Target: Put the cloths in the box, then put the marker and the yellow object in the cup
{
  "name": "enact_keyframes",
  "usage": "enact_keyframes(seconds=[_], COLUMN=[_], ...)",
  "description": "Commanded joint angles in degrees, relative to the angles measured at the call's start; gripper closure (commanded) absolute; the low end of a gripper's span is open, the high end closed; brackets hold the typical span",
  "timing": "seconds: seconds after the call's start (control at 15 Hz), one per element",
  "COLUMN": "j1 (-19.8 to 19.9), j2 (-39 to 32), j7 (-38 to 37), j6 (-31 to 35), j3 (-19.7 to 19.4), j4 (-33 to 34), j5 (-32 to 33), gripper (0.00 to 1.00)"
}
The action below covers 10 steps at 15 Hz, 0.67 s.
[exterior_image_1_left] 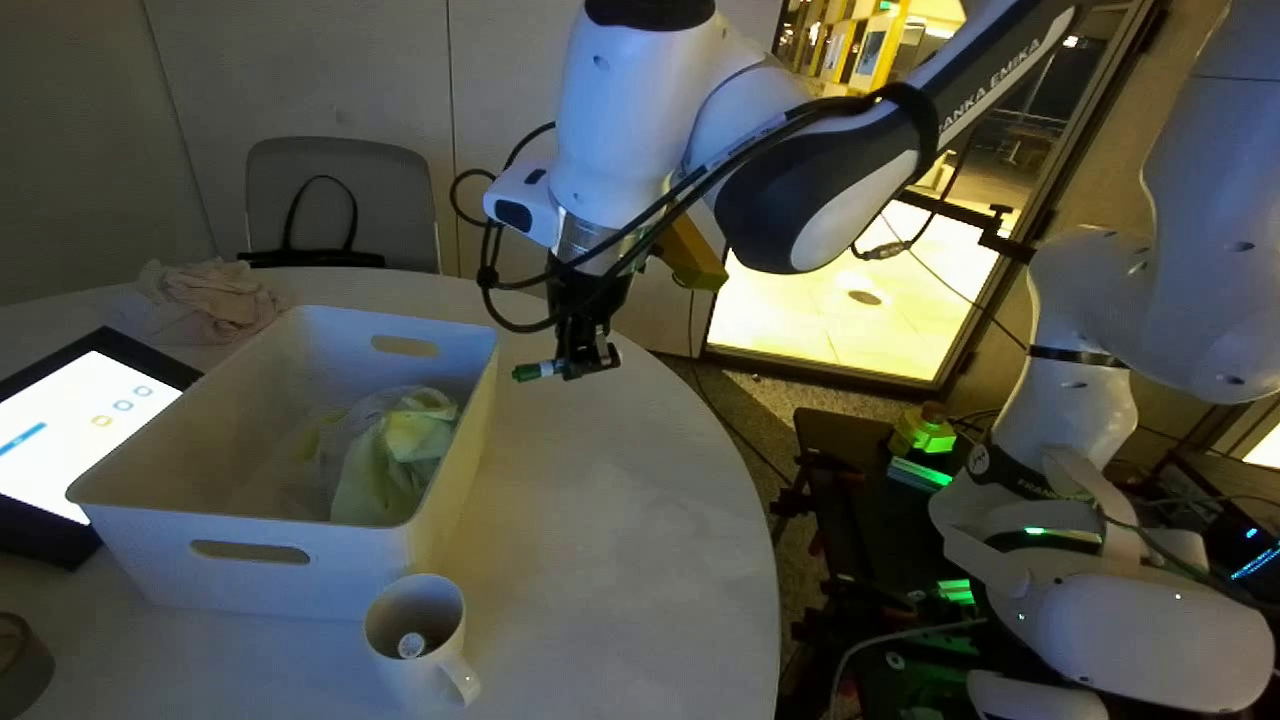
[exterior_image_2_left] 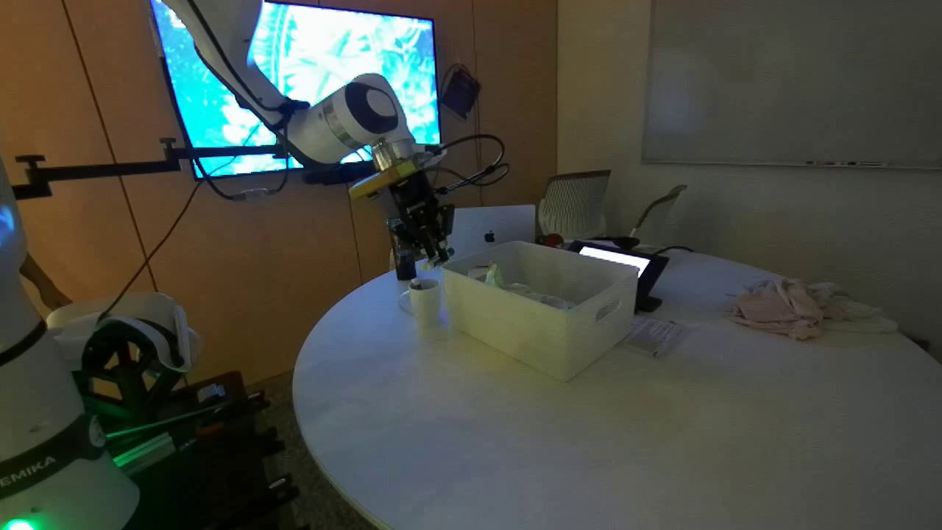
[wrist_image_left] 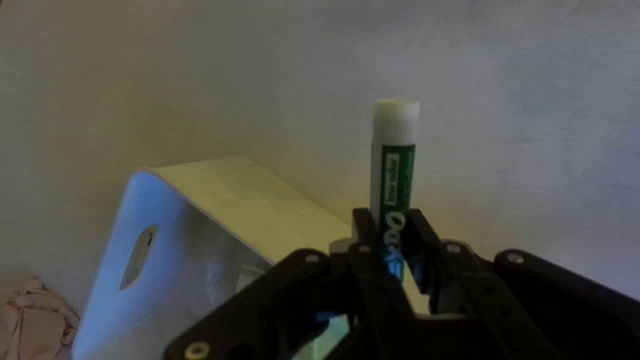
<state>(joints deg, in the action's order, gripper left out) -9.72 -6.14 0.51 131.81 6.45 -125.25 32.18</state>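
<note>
I have the marker (wrist_image_left: 392, 170) gripped in the jaws of my gripper (wrist_image_left: 390, 225), in the air over the table (exterior_image_2_left: 662, 434) and near the box (exterior_image_1_left: 250, 585). In my wrist view, 1 whitish end of it sticks out past the jaws. The mug (exterior_image_1_left: 412, 692) stands upright on the table just beside the box; whether the 2 touch I can't tell. The cloths (exterior_image_1_left: 390, 475) lie bunched inside the box.

The table is pale, with a smooth top and a curved edge. On it I also have a lit tablet (exterior_image_1_left: 75, 430) beside the box, a pinkish heap of fabric (exterior_image_2_left: 784, 309), a laptop (exterior_image_2_left: 511, 221) and a dark bottle-like object (exterior_image_2_left: 403, 266). The room is dim. I see a grey chair (exterior_image_1_left: 385, 210) with a black bag (exterior_image_1_left: 310, 259) in front of its back, a whiteboard (exterior_image_2_left: 795, 81), and a large glowing screen (exterior_image_2_left: 346, 44) on a wood-coloured wall (exterior_image_2_left: 272, 309).

The cloths overlap too much for me to count. Something pale and round shows in the mug, but I can't say what. The jaws cover part of the marker, the box and gripper hide part of the laptop, and a dark round object (exterior_image_1_left: 22, 665) is cut off by the picture's edge.

On the marker's green label I read "low odor"; the larger white letters run into the jaws and stay unclear. The arm (exterior_image_1_left: 640, 120) shows "ANKA EMIKA", its beginning unclear. The laptop lid carries an Apple logo. The tablet's symbols are too small to read.
</note>
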Motion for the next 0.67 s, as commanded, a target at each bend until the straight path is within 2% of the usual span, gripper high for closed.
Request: enact_keyframes(seconds=[0.0, 0.6], j1=[-0.64, -1.88], j2=[1.65, 1.11], j7=[-1.22, -4.90], j6=[-1.19, 0.70], j3=[1.42, 3.17], j4=[0.68, 2.04], j5=[-3.30, -5.64], gripper=[0.85, 0.85])
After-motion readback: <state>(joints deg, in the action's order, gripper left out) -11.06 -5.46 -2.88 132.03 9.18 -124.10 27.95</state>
